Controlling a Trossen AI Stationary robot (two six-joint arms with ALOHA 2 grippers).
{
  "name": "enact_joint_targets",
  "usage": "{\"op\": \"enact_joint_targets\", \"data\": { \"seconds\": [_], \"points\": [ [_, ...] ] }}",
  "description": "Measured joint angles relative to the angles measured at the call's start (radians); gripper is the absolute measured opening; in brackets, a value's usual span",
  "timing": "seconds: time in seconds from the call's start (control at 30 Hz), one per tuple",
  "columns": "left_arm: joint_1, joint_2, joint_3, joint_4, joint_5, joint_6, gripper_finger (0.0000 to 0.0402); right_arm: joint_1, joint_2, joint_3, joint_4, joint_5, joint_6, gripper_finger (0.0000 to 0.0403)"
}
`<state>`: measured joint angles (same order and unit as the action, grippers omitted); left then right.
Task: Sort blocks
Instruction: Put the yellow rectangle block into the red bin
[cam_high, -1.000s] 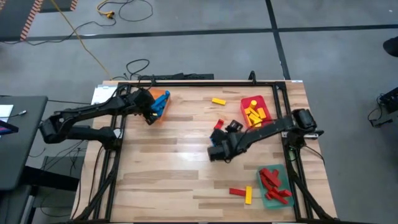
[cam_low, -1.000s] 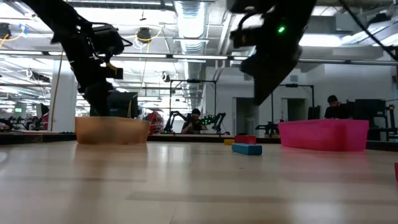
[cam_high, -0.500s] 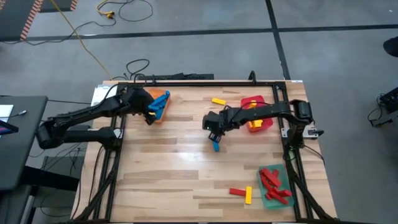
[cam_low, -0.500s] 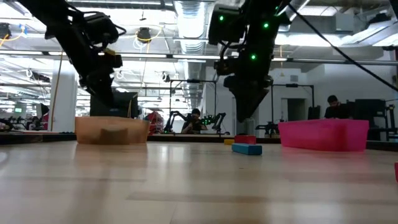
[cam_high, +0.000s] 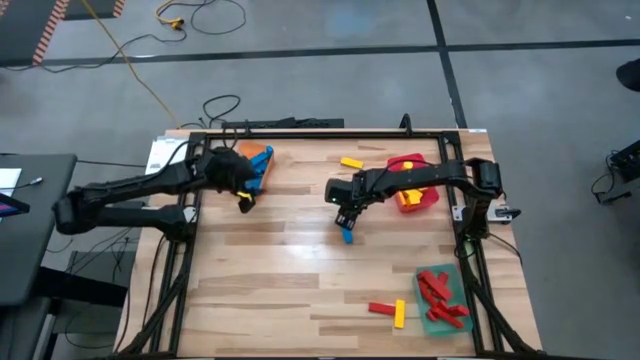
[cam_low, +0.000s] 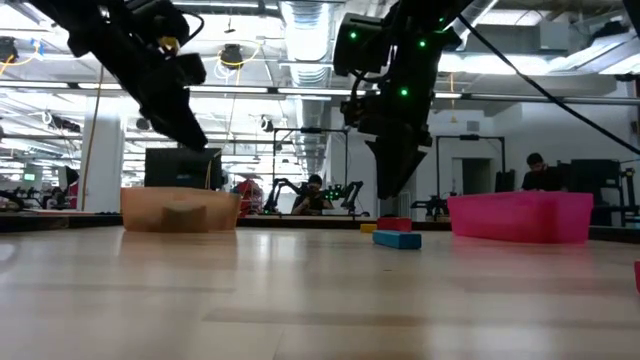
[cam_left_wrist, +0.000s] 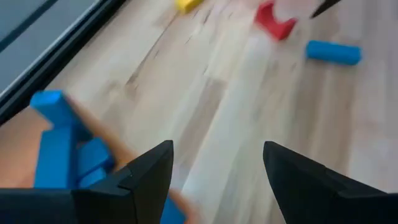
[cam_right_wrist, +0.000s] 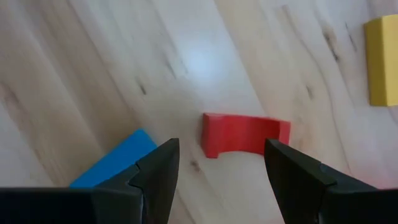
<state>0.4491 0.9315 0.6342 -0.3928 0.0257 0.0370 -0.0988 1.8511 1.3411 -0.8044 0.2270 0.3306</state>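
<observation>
The right gripper (cam_right_wrist: 217, 180) is held open just above a red block (cam_right_wrist: 244, 135) – likely to be picked up – while the open, empty left gripper (cam_left_wrist: 217, 180) hangs beside the blue blocks (cam_left_wrist: 62, 146).

Trays: three – orange tray (cam_high: 262, 160), red tray (cam_high: 412, 197), green tray (cam_high: 437, 318). Loose blocks on table: two yellow, two red, one blue block (cam_high: 347, 235). Arms: two.

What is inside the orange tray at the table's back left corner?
Blue blocks lie piled in the orange tray; the left wrist view shows several stacked. The left gripper and arm cover the tray's left part in the high view, so a count is not possible.
</observation>
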Motion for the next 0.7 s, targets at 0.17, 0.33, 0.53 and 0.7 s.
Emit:
{"op": "enact_joint_targets", "data": {
  "seconds": [0.17, 0.33, 0.53, 0.7],
  "points": [
    [-0.071, 0.0, 0.0, 0.061, 0.0, -0.032, 0.0245, -0.047, 0.0, 0.0, 0.002, 0.018, -0.023, 0.0247],
    [-0.148, 0.0, 0.0, 0.076, -0.001, -0.056, 0.0245, -0.117, 0.001, 0.0, 0.009, 0.06, -0.078, 0.0228],
    [-0.24, 0.006, 0.0, 0.102, -0.003, -0.087, 0.0245, -0.249, 0.001, 0.0, 0.07, -0.017, -0.19, 0.0202],
    [-0.312, 0.044, 0.0, 0.143, -0.007, -0.094, 0.0245, -0.357, 0.001, -0.001, 0.125, -0.131, -0.263, 0.0201]
  ]
}}
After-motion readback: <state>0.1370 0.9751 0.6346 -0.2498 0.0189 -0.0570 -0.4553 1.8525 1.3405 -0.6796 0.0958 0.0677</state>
